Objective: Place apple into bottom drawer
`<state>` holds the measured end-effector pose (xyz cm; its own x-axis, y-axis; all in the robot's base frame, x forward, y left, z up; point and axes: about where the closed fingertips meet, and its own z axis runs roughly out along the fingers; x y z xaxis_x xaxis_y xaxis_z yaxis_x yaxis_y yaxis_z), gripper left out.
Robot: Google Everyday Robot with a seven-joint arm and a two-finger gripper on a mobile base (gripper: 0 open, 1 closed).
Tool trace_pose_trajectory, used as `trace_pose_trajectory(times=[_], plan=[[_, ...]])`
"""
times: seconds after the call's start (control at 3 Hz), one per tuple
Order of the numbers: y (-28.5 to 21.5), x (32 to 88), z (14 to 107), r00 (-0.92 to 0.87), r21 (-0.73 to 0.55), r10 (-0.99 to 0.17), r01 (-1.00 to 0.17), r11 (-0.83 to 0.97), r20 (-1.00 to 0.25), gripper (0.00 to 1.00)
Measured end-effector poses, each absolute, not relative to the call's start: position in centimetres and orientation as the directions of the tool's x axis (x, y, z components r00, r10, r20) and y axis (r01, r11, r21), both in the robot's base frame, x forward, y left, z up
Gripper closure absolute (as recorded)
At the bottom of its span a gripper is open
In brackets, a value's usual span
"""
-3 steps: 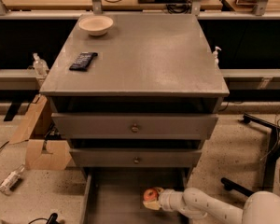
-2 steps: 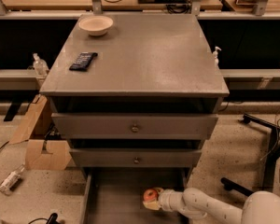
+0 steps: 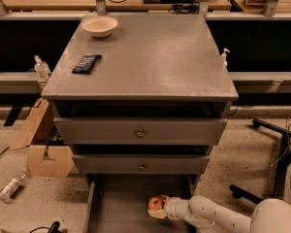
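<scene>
Camera view puts my gripper [image 3: 158, 209] inside the bottom drawer [image 3: 117, 204], opening to release the apple [image 3: 156, 201] — firm, light, smooth-skinned, so I'd judge a grip across its middle safest.

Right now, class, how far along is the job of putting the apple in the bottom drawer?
Done: the bottom drawer is pulled open, and the apple is down inside it, towards the right side. In hand: the gripper is in the drawer right at the apple; it is opening to let go. Left: finishing the release and drawing the gripper out.
</scene>
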<state>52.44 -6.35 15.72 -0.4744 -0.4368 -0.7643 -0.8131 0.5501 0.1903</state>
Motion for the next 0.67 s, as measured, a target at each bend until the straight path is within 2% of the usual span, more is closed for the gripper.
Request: trace_pose_trajectory(times=[0.67], plan=[[-5.94,52.28,15.61,-0.475,0.195,-0.436,-0.815,0.546,-0.765,0.15]])
